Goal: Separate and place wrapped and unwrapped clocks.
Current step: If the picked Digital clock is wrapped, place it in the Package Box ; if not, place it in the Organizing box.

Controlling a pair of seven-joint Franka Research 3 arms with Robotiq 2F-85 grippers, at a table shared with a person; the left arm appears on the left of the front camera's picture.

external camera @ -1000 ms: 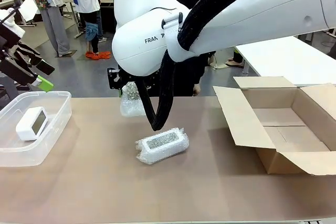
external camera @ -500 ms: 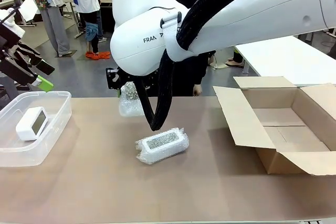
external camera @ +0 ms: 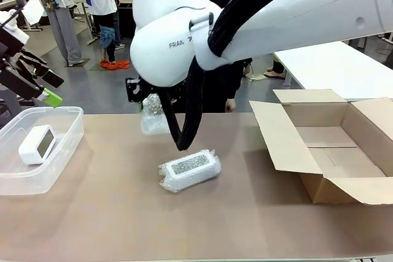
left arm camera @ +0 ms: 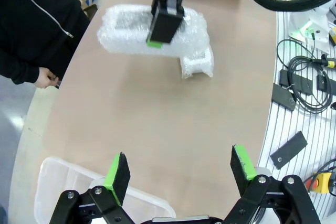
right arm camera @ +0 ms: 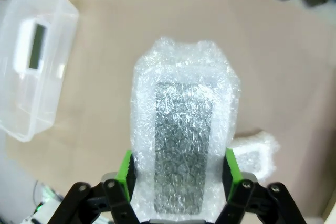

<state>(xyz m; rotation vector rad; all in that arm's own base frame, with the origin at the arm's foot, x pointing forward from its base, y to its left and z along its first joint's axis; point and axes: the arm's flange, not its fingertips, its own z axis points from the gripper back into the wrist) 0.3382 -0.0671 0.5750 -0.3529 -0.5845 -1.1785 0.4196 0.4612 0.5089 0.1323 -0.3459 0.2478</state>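
My right tool (right arm camera: 178,170) is clamping one bubble-wrapped clock (right arm camera: 181,129) between its green pads, carrying it over the far side of the bench with the grey speckled face turned to my wrist camera. The second wrapped clock (external camera: 189,170) is lying face up near the middle of the bench. The bare white clock (external camera: 37,143) is resting in the clear plastic tub (external camera: 69,136) on my left, and my left tool (left arm camera: 178,167) is hanging over that tub, jaws spread wide and gripping nothing. An open cardboard box (external camera: 331,151) is sitting on my right
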